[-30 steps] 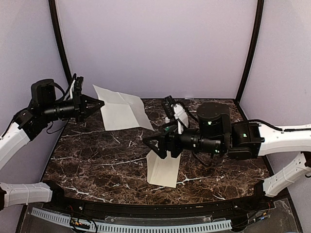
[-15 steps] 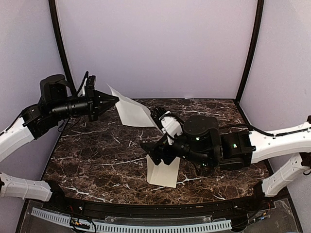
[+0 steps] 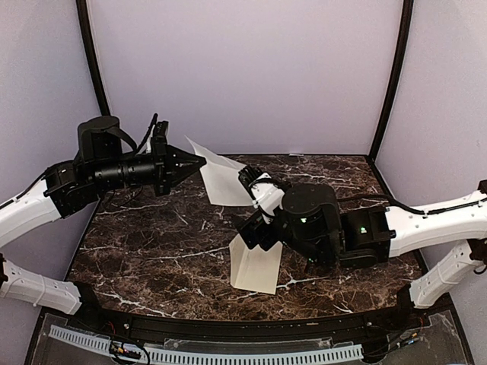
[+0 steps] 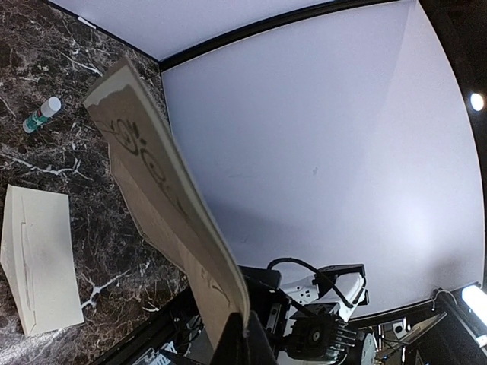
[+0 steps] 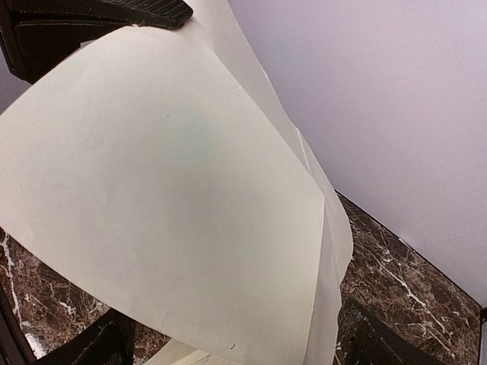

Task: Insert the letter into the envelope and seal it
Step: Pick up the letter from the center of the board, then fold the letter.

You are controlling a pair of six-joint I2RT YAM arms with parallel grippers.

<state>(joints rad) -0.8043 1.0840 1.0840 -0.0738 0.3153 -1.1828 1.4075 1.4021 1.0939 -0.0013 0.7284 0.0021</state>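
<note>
My left gripper (image 3: 196,161) is shut on one edge of the cream-beige envelope (image 3: 226,182) and holds it in the air above the back of the table. In the left wrist view the envelope (image 4: 163,190) runs edge-on from my shut fingers (image 4: 247,334), its printed emblem showing. The white letter (image 3: 256,266), folded, lies flat on the marble; it also shows in the left wrist view (image 4: 42,258). My right gripper (image 3: 249,230) is open between envelope and letter. In the right wrist view the envelope (image 5: 175,198) fills the frame, with my fingers (image 5: 95,346) spread wide at its lower edge.
A small white glue stick with a green label (image 4: 42,114) stands on the dark marble table (image 3: 152,243). Purple walls and black corner posts (image 3: 389,76) close in the back and sides. The table's front edge has a perforated rail (image 3: 213,353).
My left arm has carried the envelope right, towards the table's middle. My right gripper has turned up from the letter towards the envelope's lower edge. The letter has not moved.
</note>
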